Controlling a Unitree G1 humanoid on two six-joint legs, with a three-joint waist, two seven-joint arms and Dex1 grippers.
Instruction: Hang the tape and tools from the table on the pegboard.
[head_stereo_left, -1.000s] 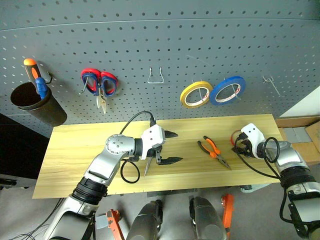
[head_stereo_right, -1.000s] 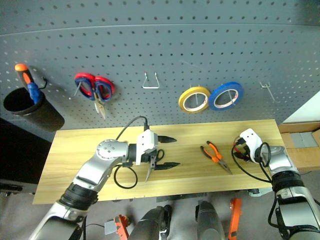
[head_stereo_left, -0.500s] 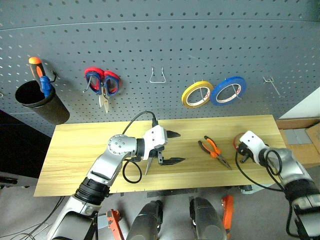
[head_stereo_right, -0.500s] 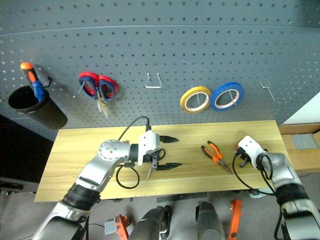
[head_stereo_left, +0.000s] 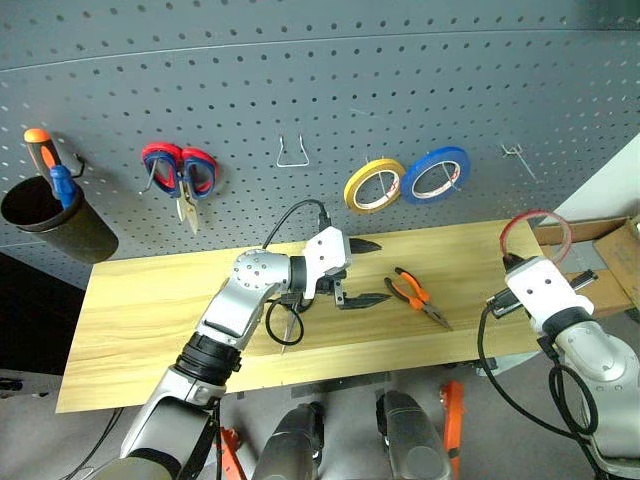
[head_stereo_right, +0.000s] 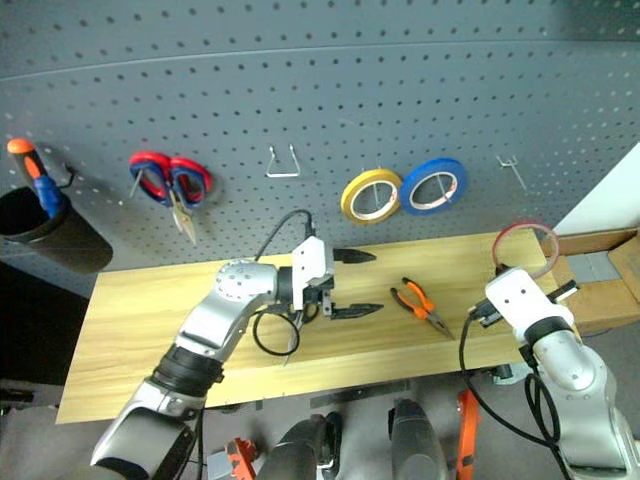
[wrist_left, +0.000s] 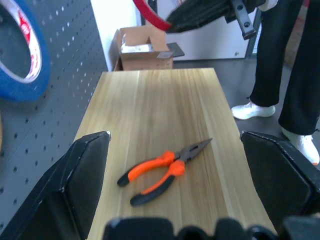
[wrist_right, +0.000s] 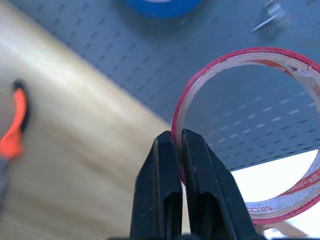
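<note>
Red tape's off the table, pinched in the right gripper

The red tape ring (head_stereo_left: 535, 236) is up in the air by the table's (head_stereo_left: 150, 310) right end, right gripper (wrist_right: 178, 150) clamped tight on its band. Pliers (head_stereo_left: 413, 296) lie flat on the wood; the left gripper (head_stereo_left: 362, 272) hovers beside them, wide open, empty.

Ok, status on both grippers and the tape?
Right gripper shut on thin red tape ring, held above the light wooden table. Left gripper open, empty, near orange-and-black pliers. Wire hook unobstructed.
</note>
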